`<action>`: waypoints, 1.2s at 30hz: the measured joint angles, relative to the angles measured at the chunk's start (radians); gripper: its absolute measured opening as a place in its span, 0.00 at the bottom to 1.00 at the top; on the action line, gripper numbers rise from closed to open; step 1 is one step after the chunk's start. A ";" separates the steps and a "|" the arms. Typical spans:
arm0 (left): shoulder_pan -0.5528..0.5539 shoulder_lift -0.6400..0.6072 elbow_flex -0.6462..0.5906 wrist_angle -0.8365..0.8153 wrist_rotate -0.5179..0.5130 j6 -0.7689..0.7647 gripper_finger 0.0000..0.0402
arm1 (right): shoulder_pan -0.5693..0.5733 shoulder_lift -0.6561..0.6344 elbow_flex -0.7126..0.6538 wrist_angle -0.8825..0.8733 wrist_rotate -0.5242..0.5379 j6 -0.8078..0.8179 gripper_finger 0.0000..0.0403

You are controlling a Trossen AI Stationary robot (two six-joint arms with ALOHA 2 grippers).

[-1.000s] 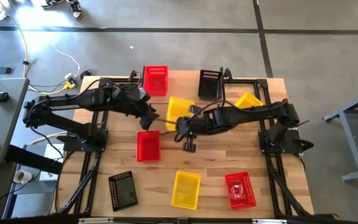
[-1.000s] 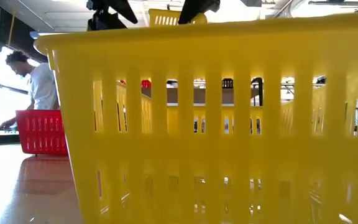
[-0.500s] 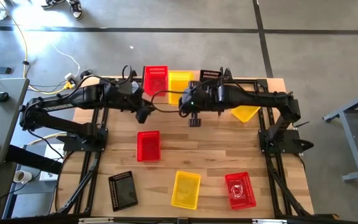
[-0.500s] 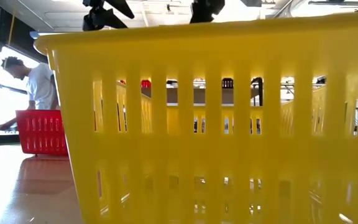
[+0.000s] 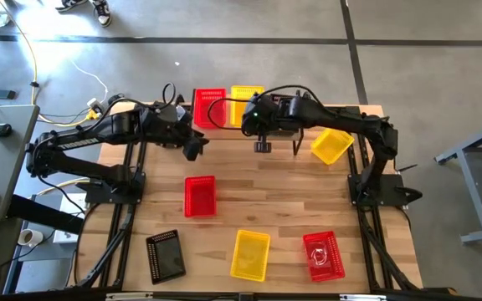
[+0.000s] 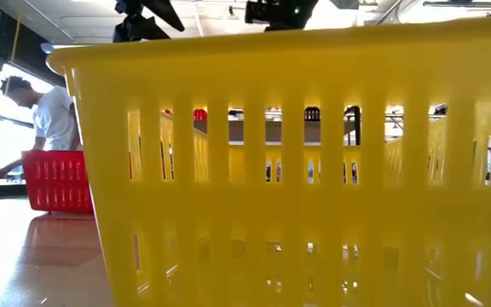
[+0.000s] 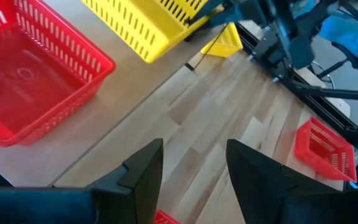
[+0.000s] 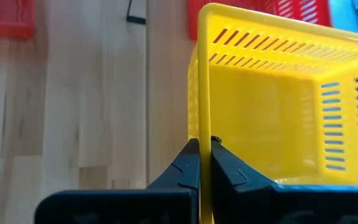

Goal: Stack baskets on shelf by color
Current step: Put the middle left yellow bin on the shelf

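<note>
My right gripper (image 5: 254,121) is shut on a yellow basket (image 5: 245,99), which it holds over the shelf (image 7: 123,106) at the table's far edge. Next to that basket, a red basket (image 5: 209,105) rests by its bottom on the shelf plank. My left gripper (image 7: 194,168) is open with nothing between its fingers. It hangs above the table just near of the red basket (image 7: 30,81). Whether the yellow basket (image 7: 148,28) touches the plank, I cannot tell. My right gripper pinches the rim of one wall (image 8: 202,127) of the yellow basket, on the side toward the table's near edge. One finger (image 8: 229,168) is inside the basket and the other outside. The fingers slant down from the table's right and lie along that wall. The basket stays open side up.
On the table lie a red basket (image 5: 199,196), a black one (image 5: 166,254), a yellow one (image 5: 250,254) and another red one (image 5: 323,255). A tilted yellow basket (image 5: 331,145) sits at the far right. A person (image 6: 49,111) stands beyond the table.
My right gripper has carried the yellow basket from the middle of the table toward the far edge. It has rolled its wrist on the way, and the basket now stands beside the red basket on the shelf. My left gripper has drawn back slightly toward the far left.
</note>
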 joint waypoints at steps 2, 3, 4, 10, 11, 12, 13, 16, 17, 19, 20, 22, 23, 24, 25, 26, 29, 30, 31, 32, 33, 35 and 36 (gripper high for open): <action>0.008 0.000 0.000 0.000 0.000 -0.001 0.42 | -0.007 0.013 0.000 0.000 -0.001 0.000 0.00; 0.011 0.000 0.000 0.000 0.000 -0.001 0.42 | -0.009 0.019 -0.001 -0.003 -0.001 0.000 0.00; 0.014 0.000 0.000 0.000 0.000 -0.002 0.42 | -0.010 0.026 -0.001 -0.002 -0.001 0.000 0.00; 0.032 0.000 -0.001 0.000 0.000 -0.003 0.42 | -0.022 0.053 -0.001 -0.012 -0.022 0.000 0.00; 0.033 0.000 -0.001 0.000 0.000 -0.002 0.42 | -0.024 0.056 -0.001 -0.009 -0.031 0.000 0.00; 0.034 0.000 -0.001 0.000 0.000 -0.003 0.42 | -0.029 0.058 -0.001 -0.013 -0.039 0.002 0.00; 0.035 0.001 -0.001 0.000 -0.001 -0.003 0.42 | -0.031 0.059 -0.002 -0.017 -0.051 0.004 0.00; 0.037 0.001 -0.001 0.000 -0.004 -0.002 0.42 | -0.036 0.060 -0.001 -0.007 -0.069 0.005 0.00; 0.038 0.001 -0.001 0.000 -0.003 -0.003 0.42 | -0.037 0.063 -0.001 -0.011 -0.072 0.005 0.00; 0.038 0.001 -0.001 0.000 -0.004 -0.004 0.42 | -0.040 0.064 -0.001 -0.013 -0.072 0.005 0.00; 0.038 0.001 -0.001 0.000 -0.004 -0.009 0.42 | -0.041 0.064 -0.001 -0.013 -0.073 0.007 0.00; 0.038 0.001 -0.001 0.000 -0.004 -0.019 0.42 | -0.044 0.064 -0.001 -0.013 -0.077 0.018 0.00; 0.038 0.001 -0.001 0.000 -0.003 -0.025 0.42 | -0.046 0.064 -0.001 -0.014 -0.077 0.026 0.00; 0.038 0.001 -0.001 0.000 -0.001 -0.026 0.42 | -0.048 0.064 -0.001 -0.014 -0.076 0.033 0.00; 0.038 0.001 -0.001 0.000 0.005 -0.027 0.42 | -0.048 0.064 -0.001 -0.014 -0.075 0.039 0.00; 0.038 0.001 -0.001 0.000 0.008 -0.030 0.42 | -0.050 0.064 -0.001 -0.015 -0.074 0.039 0.00; 0.038 0.001 -0.001 -0.006 0.011 -0.059 0.42 | -0.050 0.064 -0.001 -0.015 -0.077 0.032 0.00; 0.038 0.001 -0.001 -0.016 0.012 -0.073 0.42 | -0.050 0.064 -0.001 -0.015 -0.079 0.031 0.00; 0.038 0.001 -0.001 -0.029 0.011 -0.086 0.42 | -0.050 0.064 -0.001 -0.015 -0.081 0.031 0.00; 0.038 0.001 -0.001 -0.044 0.011 -0.099 0.42 | -0.050 0.064 -0.001 -0.015 -0.081 0.031 0.00; 0.038 0.001 -0.001 -0.059 0.011 -0.105 0.42 | -0.050 0.064 -0.001 -0.015 -0.081 0.031 0.00; 0.038 0.001 -0.001 -0.101 0.012 -0.106 0.42 | -0.050 0.064 -0.001 -0.015 -0.085 0.033 0.01; 0.038 0.001 -0.001 -0.121 0.012 -0.105 0.42 | -0.050 0.064 -0.001 -0.015 -0.083 0.040 0.02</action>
